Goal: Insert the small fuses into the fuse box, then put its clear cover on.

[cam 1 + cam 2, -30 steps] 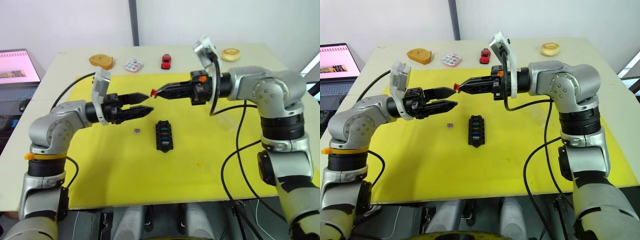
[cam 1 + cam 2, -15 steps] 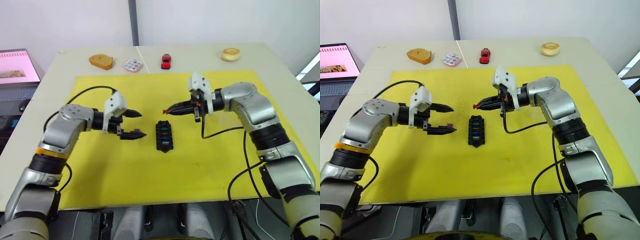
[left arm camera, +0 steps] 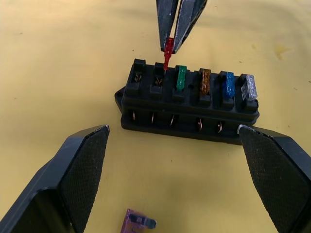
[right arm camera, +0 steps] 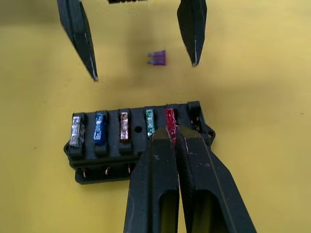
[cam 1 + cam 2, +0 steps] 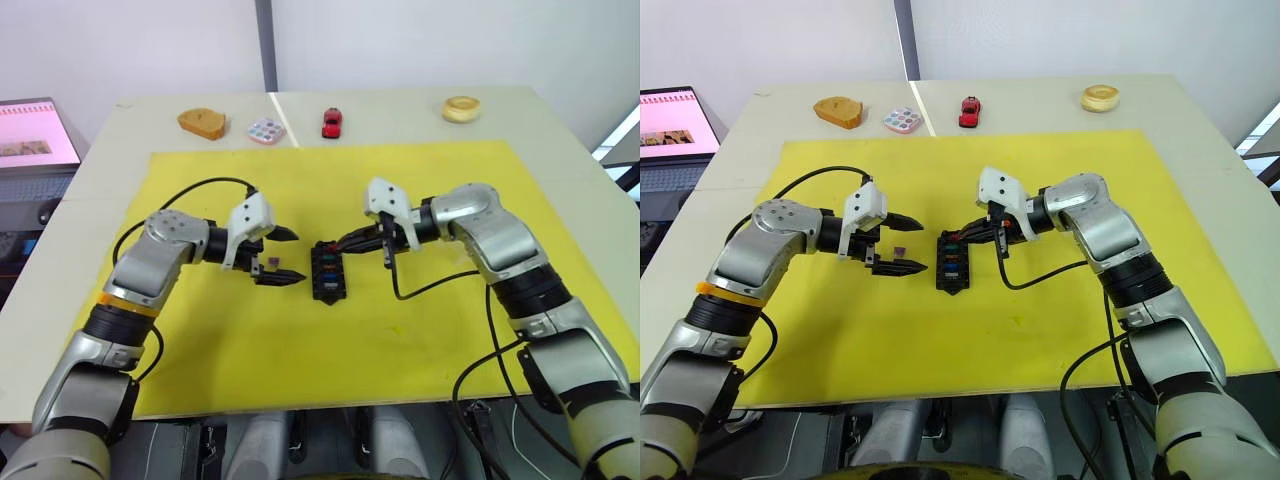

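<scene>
Looking at the counter (image 5: pixel 560 110): yellow mat (image 5: pixel 420 330) covers most of it, laptop (image 5: pixel 35 135) off the robot's left edge. Far side holds a bread-like piece (image 5: pixel 203 122), a squarish paint palette (image 5: pixel 266 131), a red toy car (image 5: pixel 332 122) and a small tan ring (image 5: pixel 461 108), all well apart from the work.

Fuse box (image 5: pixel 327 272) sits mid-mat between the two arms. Four slots are filled: clear-grey, blue, amber, green. Two end slots are empty.

Right gripper (image 4: pixel 171 127) has its jaws clamped together on the red fuse (image 3: pixel 168 52), blade tip just at the mouth of the second-from-end slot, not seated yet by my read. Left gripper (image 5: pixel 288 257) hovers just beside the box with its jaws wide apart, holding nothing. Purple fuse (image 4: pixel 157 58) lies flat on the mat between those open jaws, near the box.

Clear cover: a faint pale patch on the mat past the right arm might be it, can't confirm.

Risks from here:
- Red fuse looks slightly off the slot line; pushing down like that could bend the blades or skate it off the box top.
- Nothing is bracing the box, so insertion force could tip or slide it.
- The fuse is tiny and pinched at its head, so it may twist in the jaws.
- A sliding box could knock the purple fuse away.
</scene>
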Robot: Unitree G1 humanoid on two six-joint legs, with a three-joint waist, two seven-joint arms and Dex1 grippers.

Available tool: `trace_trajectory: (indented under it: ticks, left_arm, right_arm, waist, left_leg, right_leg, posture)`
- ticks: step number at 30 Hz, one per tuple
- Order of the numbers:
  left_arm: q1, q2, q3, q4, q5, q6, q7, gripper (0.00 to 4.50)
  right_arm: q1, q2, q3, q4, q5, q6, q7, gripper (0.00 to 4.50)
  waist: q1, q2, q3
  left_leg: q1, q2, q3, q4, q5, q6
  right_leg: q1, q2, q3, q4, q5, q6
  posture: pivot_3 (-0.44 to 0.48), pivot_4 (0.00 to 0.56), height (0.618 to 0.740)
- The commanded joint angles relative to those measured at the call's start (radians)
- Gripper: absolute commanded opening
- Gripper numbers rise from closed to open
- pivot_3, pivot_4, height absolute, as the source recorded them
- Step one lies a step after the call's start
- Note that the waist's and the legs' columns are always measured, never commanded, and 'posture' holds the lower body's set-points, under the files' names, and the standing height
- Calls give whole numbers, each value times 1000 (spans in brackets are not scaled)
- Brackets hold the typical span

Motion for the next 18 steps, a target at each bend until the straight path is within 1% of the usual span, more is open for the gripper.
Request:
trace_trajectory:
  ticks: [1, 7, 18]
  left_arm:
    - [2, 4, 10, -23, 3, -16, -2, 4444]
    - [8, 2, 8, -24, 8, -17, 1, 4444]
    - [34, -6, 9, -41, 14, -14, 20, 4444]
  right_arm:
    - [-20, 7, -15, -78, 2, 34, -14, 0]
    - [-24, 16, -5, -100, -14, 54, -29, 0]
    - [-32, 24, 21, -71, -58, 40, -31, 0]
  waist:
    - [0, 0, 0]
    - [1, 0, 0]
    - [1, 0, 0]
  left_leg:
    - [0, 0, 0, 0, 0, 0]
    - [0, 0, 0, 0, 0, 0]
    - [0, 0, 0, 0, 0, 1]
  right_leg:
    - [0, 0, 0, 0, 0, 0]
    - [0, 0, 0, 0, 0, 0]
    - [0, 0, 0, 0, 0, 0]
  posture:
    - [0, 150, 740]
    - [0, 150, 740]
    - [0, 150, 740]
